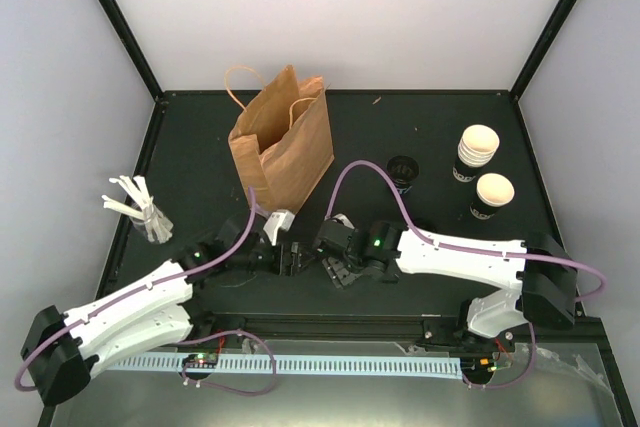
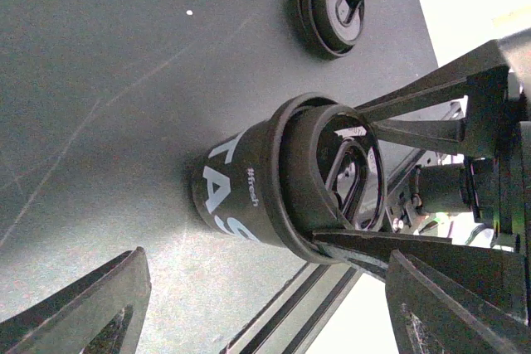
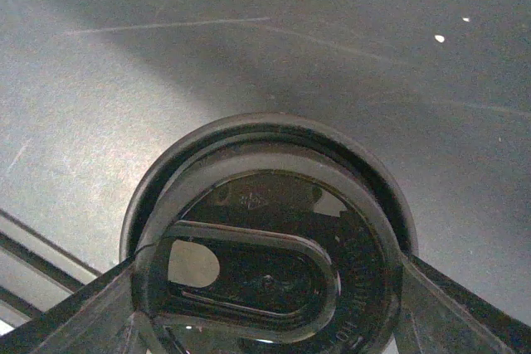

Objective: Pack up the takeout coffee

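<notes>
Dark tabletop | right gripper clamps lidded cup by rim, likely for handover | left gripper wide, cup just ahead

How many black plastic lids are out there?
At least 3: a lid on the printed cup in the right gripper, another lid farther back on the table, more in the black stack behind the right arm. The bag may hide more.

table: matt dark top, finely scratched; paper bag: brown kraft, creased, matt; takeout coffee — matt black paper, smooth cream-white lining; lid — moulded black plastic, slight sheen.
</notes>
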Motion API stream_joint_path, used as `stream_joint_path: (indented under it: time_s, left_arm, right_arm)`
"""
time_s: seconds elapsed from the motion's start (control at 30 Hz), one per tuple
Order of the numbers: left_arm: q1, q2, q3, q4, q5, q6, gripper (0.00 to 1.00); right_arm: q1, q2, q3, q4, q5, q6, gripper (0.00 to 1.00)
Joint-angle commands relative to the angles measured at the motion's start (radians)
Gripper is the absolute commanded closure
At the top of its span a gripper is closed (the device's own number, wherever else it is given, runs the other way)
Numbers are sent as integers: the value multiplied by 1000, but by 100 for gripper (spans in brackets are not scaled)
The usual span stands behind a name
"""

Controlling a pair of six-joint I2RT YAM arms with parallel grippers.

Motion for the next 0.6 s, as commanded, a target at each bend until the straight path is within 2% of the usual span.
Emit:
stream_joint_path:
  time_s: [0.0,0.17,0.33,0.57]
  left_arm:
    - [14,-56,-1,-44,-36,16,20]
    - [21,-83,-64,34,-27,4,22]
    - [23,-31,-77,96,25,23,36]
    - [24,90,-56,176,131,41,38]
  right_arm:
    - [-3,-21,-26,37,-78,-131,26]
    - [-3,-9,-1,20,-63,-178,27]
    - [-3,1,4,29,-67,-194,27]
    - [-3,12,2,36,-76,-201,27]
